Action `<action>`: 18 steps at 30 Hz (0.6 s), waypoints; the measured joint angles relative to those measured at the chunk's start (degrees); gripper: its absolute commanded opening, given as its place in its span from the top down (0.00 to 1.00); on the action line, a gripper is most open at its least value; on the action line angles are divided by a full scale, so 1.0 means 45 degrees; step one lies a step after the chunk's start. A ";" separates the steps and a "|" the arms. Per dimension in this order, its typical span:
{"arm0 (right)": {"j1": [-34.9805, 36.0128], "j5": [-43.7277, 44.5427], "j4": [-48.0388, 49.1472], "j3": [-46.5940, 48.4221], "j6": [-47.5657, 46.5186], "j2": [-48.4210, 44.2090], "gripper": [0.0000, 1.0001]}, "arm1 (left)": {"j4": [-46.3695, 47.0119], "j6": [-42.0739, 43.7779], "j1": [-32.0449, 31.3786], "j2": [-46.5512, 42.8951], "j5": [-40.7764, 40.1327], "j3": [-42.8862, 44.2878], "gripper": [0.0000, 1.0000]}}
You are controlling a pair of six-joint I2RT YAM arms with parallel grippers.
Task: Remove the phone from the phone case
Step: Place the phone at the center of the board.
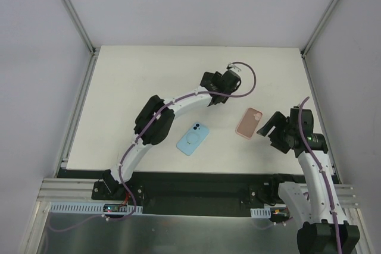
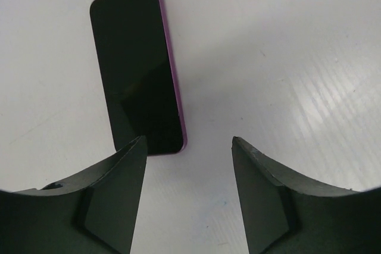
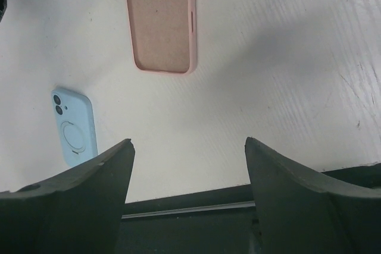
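**A:** Top external: pink case (image 1: 249,122) right of centre, blue case (image 1: 193,138) centre, toward the near edge.

**B:** Left wrist: left gripper (image 2: 189,144) spread wide, phone (image 2: 137,69) screen-up just beyond.

**A:** Right wrist: right gripper (image 3: 189,144) spread too, pink case seemingly empty. Lift away straight, nudging nothing.

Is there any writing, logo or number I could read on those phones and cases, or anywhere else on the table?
No readable text shows in any view.
Phone: the screen is dark and blank, with nothing written on it.
Pink case: plain inside, no lettering.
Blue case: only a ring-shaped mark with a short line under it, no letters.
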 measured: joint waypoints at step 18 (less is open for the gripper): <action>0.0262 -0.0272 -0.0403 -0.0102 -0.0078 -0.0529 0.19 | -0.0379 -0.1972 0.0209 -0.7587 0.4794 -0.9636 0.06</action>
